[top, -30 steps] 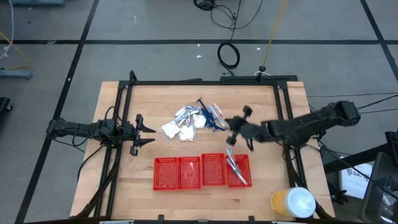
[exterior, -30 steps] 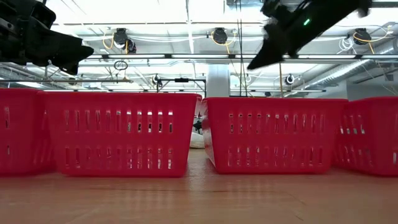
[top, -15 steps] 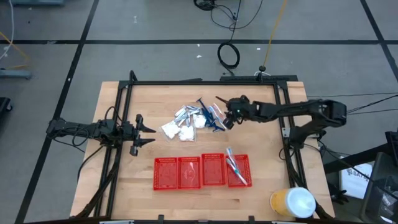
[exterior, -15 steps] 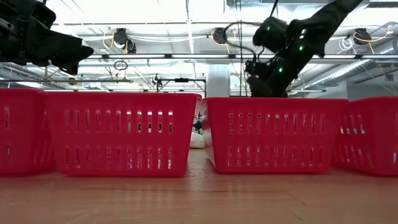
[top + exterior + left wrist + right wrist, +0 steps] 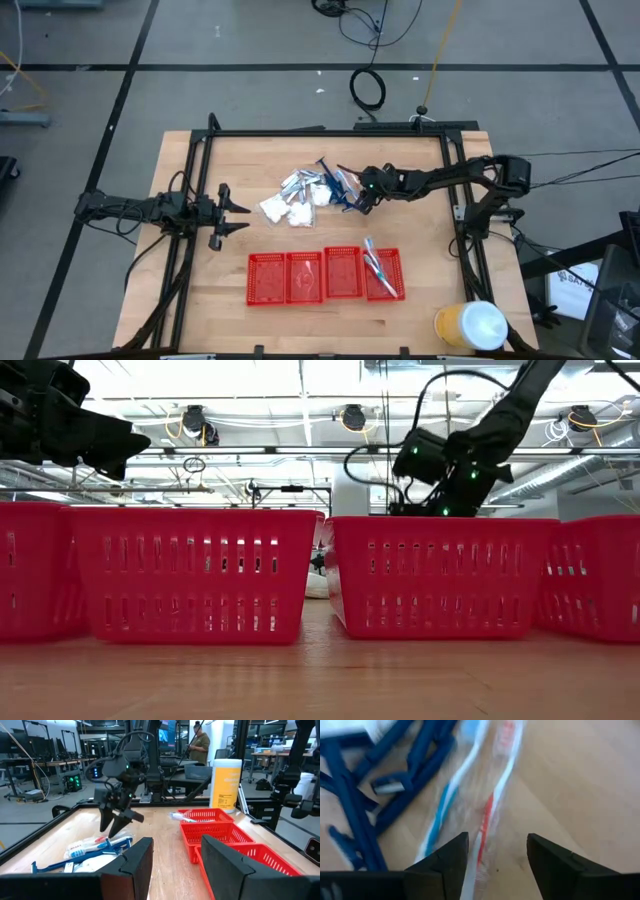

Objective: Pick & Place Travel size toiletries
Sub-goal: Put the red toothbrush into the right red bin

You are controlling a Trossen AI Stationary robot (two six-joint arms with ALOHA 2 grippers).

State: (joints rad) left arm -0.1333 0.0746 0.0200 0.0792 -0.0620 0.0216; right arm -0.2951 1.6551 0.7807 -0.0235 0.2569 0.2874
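Observation:
The travel size toiletries lie in a pile (image 5: 310,190) at the table's middle: white packets, foil sachets, dark blue sticks (image 5: 395,785) and clear-wrapped toothbrushes (image 5: 485,815). My right gripper (image 5: 355,193) (image 5: 114,822) is low over the pile's right side and points down. It is open, and its fingers (image 5: 497,845) stand on either side of a wrapped toothbrush. My left gripper (image 5: 238,213) (image 5: 175,850) waits open at the table's left, holding nothing. Two wrapped toothbrushes (image 5: 378,270) lie in the rightmost red basket.
Several red mesh baskets (image 5: 325,276) stand in a row near the front edge. A yellow and white bottle (image 5: 470,325) stands at the near right corner. Black frame rails (image 5: 330,133) run round the table's far and side edges. A person (image 5: 200,742) stands in the room beyond.
My right gripper has gone from high above the table between the baskets and the pile toward the far edge and to the left, to the pile. It has come down over the wrapped toothbrushes and has opened. The left arm has kept still.

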